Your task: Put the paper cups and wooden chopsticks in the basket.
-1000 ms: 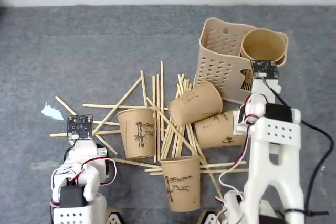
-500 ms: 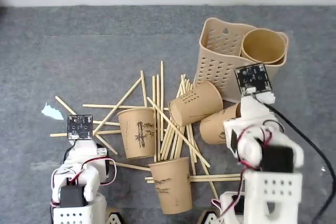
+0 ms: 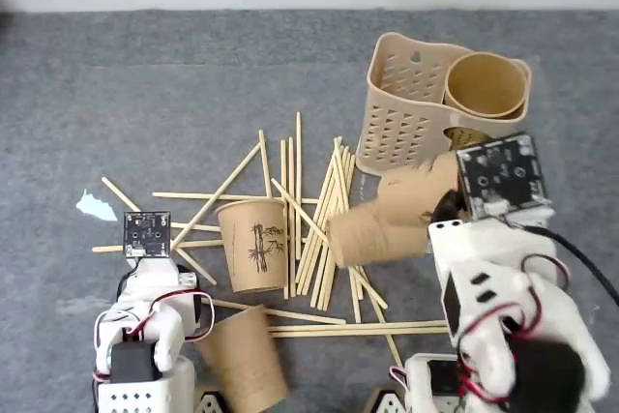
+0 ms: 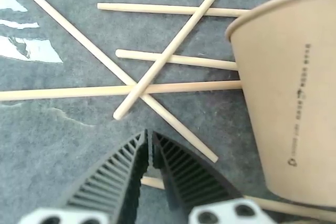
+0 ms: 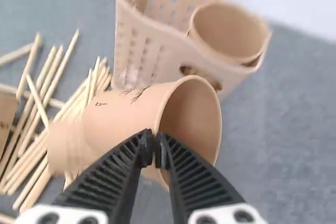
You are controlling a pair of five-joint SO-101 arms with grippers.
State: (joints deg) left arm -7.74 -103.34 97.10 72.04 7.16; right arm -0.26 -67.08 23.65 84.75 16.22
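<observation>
Standing on the grey table [image 3: 145, 94] ahead of the right arm [image 3: 503, 278], a perforated basket [image 3: 401, 108] is recorded in the high view, with one stowed paper cup [image 3: 484, 84] already inside it, mouth up. A gripped paper cup [image 3: 416, 189] is held on its side just before the basket, with a second loose cup [image 3: 372, 234] close against it. A heap of wooden chopsticks [image 3: 324, 205] is strewn around a bamboo-printed cup [image 3: 251, 244]. A fallen cup [image 3: 242, 360] lies beside the left arm [image 3: 145, 321].

Left wrist view: the left gripper [image 4: 149, 141] is closed tip to tip on nothing, low over crossed chopsticks, and is judged to be parked. A line of small print is borne on the wall of a neighbouring paper cup [image 4: 289, 103]; it is not transcribed.

Right wrist view: the right gripper [image 5: 154, 148] is pinched on the rim wall of the gripped paper cup, a hold judged suited to lifting it into the basket beyond. A small mark is noted on its side, too blurred to be read.
</observation>
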